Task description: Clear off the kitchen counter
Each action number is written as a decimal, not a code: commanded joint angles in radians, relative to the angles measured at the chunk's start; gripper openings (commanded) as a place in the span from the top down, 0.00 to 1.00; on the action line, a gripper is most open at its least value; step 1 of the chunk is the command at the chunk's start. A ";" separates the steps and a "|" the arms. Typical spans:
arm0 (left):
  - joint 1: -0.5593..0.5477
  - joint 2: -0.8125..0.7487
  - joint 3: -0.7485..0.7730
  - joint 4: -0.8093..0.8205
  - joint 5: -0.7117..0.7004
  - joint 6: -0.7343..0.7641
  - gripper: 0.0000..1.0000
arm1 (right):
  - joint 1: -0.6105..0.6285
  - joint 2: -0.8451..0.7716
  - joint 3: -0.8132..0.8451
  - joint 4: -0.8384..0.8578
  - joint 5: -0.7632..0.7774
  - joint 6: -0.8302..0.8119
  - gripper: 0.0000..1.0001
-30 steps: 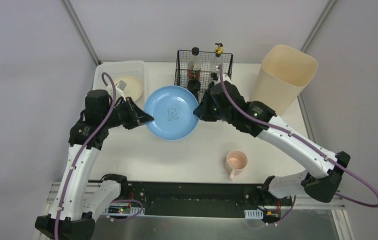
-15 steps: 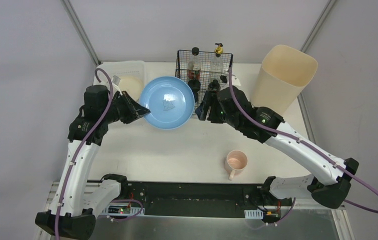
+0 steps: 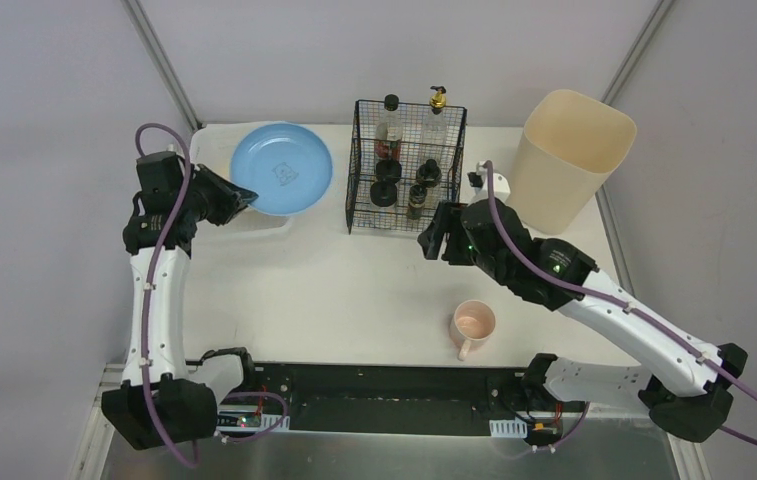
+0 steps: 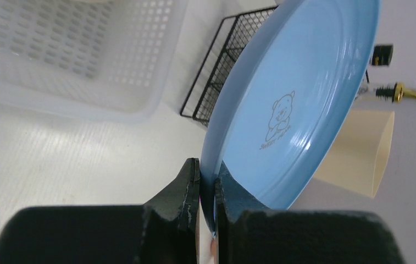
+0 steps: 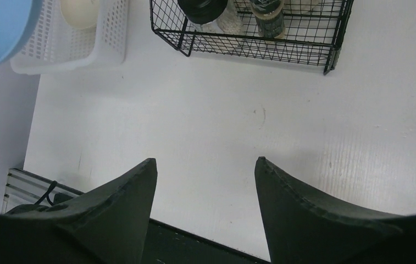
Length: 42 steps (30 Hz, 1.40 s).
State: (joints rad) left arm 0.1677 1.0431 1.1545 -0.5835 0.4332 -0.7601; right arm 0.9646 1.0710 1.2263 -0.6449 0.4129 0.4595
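While the left gripper [image 3: 242, 201] pinches the rim of the glossy round light-blue plastic plate [image 3: 282, 170], the plate hangs tilted over the translucent white perforated plastic tray [image 3: 254, 228] at 10 o'clock of the top view. In the left wrist view both black fingers [image 4: 186, 184] press on the plate's edge [image 4: 293, 99], and a faint bear outline is printed in its smooth centre. A pale cream rounded item [image 5: 79, 11] lies in the tray; I cannot tell what it is.

The right gripper [image 3: 434, 240] hovers near centre with its jaws spread and nothing between them; its wrist view shows only bare counter in the gap [image 5: 205, 165].

The kitchen counter [image 3: 354, 290], a flat matte white rectangular tabletop, spans the whole scene under everything. On it:
- Black wire mesh basket [image 3: 354, 190] at 12 o'clock, holding clear bottles, one with a gold pump [image 3: 437, 98], and dark-capped jars.
- Tall beige plastic bin [image 3: 569, 150] with rounded-square mouth at 2 o'clock.
- Pink ceramic mug [image 3: 474, 323], upright, at 5 o'clock, handle towards the near edge, well apart from both grippers.
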 commanded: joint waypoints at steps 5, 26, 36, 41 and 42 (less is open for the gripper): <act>0.128 0.117 -0.020 0.182 -0.037 -0.093 1.00 | 0.000 -0.106 -0.086 -0.011 -0.019 0.022 0.31; 0.191 0.530 0.040 0.310 -0.291 -0.266 1.00 | -0.001 -0.282 -0.275 -0.007 -0.025 0.045 0.28; 0.191 0.725 0.151 0.323 -0.312 -0.271 1.00 | -0.003 -0.264 -0.286 0.010 -0.041 0.037 0.26; 0.191 0.788 0.211 0.323 -0.303 -0.273 1.00 | -0.004 -0.251 -0.307 0.026 -0.049 0.052 0.25; 0.191 0.802 0.223 0.323 -0.295 -0.274 1.00 | -0.004 -0.247 -0.309 0.028 -0.055 0.055 0.25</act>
State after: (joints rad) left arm 0.3489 1.8160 1.2995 -0.2947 0.1413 -1.0149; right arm 0.9638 0.8120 0.9321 -0.6567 0.3759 0.4950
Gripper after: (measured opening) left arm 0.076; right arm 0.744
